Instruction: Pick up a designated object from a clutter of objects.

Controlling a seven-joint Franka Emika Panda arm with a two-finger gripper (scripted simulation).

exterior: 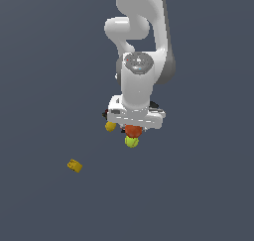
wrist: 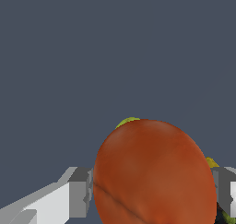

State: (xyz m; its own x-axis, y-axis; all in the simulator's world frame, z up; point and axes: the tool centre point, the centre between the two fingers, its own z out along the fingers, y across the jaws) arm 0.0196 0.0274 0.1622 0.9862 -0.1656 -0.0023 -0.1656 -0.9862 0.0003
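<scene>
This is no home, kitchen or workshop but a simulator's bare rendered scene. The ground [exterior: 44, 61] is one flat slate-grey plane with no walls, furniture, shadows or horizon, and no tabletop edges or corners to place anything by. The white arm [exterior: 141, 46] is smooth and evenly shaded. The few items (an orange-red ball [exterior: 133, 131], a yellow block [exterior: 75, 165]) look like plain, simply textured models.

Orange-red ball [wrist: 154, 174] fills the gap between grey fingers [wrist: 80, 193]; yellow-green ball [wrist: 127, 122] peeks behind — partly hidden.
</scene>
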